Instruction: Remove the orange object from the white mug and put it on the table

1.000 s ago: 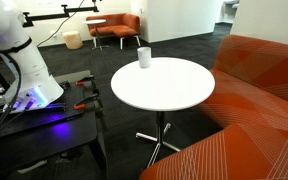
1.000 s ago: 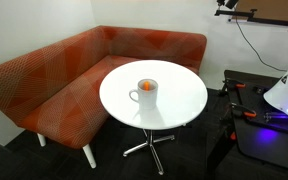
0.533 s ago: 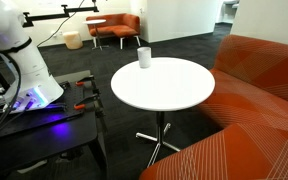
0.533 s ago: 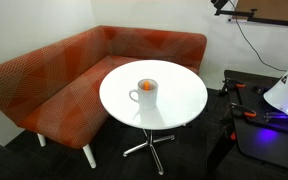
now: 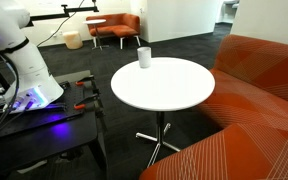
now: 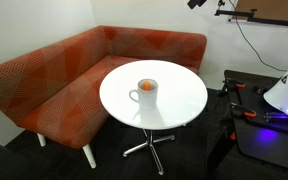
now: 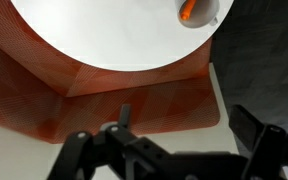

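Toward the far edge of the round white-topped pedestal table [image 5: 169,90], in an exterior view, the small plain white cylindrical mug [image 5: 144,57] is standing upright. What is inside it is not showing from this low angle. A white robot base [image 5: 19,65] is sitting on a dark bench [image 5: 54,125] just beside the table, and a patterned orange sofa [image 5: 269,85] is filling the opposite side.

Seen from higher in an exterior view, the mug [image 6: 145,95] is standing on the tabletop [image 6: 179,105] with its handle pointing toward the sofa [image 6: 64,75]. The thin, elongated bright orange piece [image 6: 146,84] is showing inside the mug's rim.

Looking down in the wrist view, the gripper [image 7: 172,150] is hanging over the sofa corner, off the table's edge [image 7: 104,45] and well apart from the mug [image 7: 206,14]. Its black fingers [image 7: 79,155] are standing spread wide with nothing between them. The orange piece [image 7: 187,10] is leaning inside the mug, near the table's edge.
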